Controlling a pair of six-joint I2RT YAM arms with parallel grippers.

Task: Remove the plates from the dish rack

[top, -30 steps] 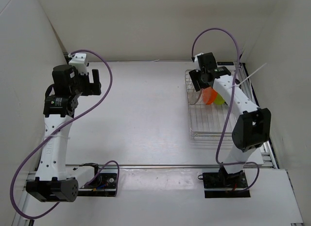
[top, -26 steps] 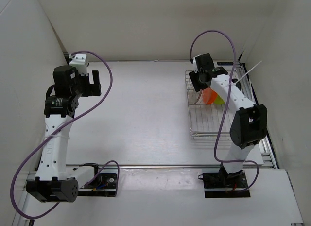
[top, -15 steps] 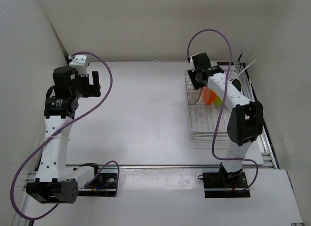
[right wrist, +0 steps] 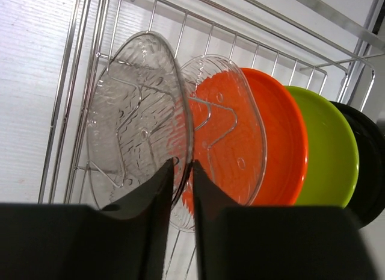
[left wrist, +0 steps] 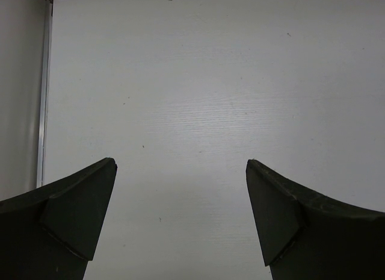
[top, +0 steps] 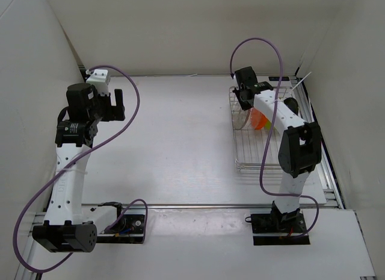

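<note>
The silver wire dish rack [top: 258, 155] [right wrist: 90, 63] stands at the far right with plates upright between its prongs. In the right wrist view a clear plate [right wrist: 135, 120] comes first from the left. Behind it are another clear one [right wrist: 231, 105], an orange one [right wrist: 283, 141], a yellow-green one [right wrist: 325, 153] and a black one [right wrist: 370, 171]. My right gripper [right wrist: 183, 164] [top: 244, 106] reaches down from above, its narrow jaws shut on the upper rim of the first clear plate. My left gripper [left wrist: 180, 165] [top: 118, 103] hangs wide open over bare table at the far left.
White walls close in the table on the left, back and right. The rack sits close to the right wall, with a metal rail [top: 332, 186] beside it. A purple cable [top: 255, 42] loops above the right wrist.
The right gripper's jaws have narrowed from wide apart to pinching the clear plate's rim, and the right arm has shifted slightly left. The left arm has not moved.
</note>
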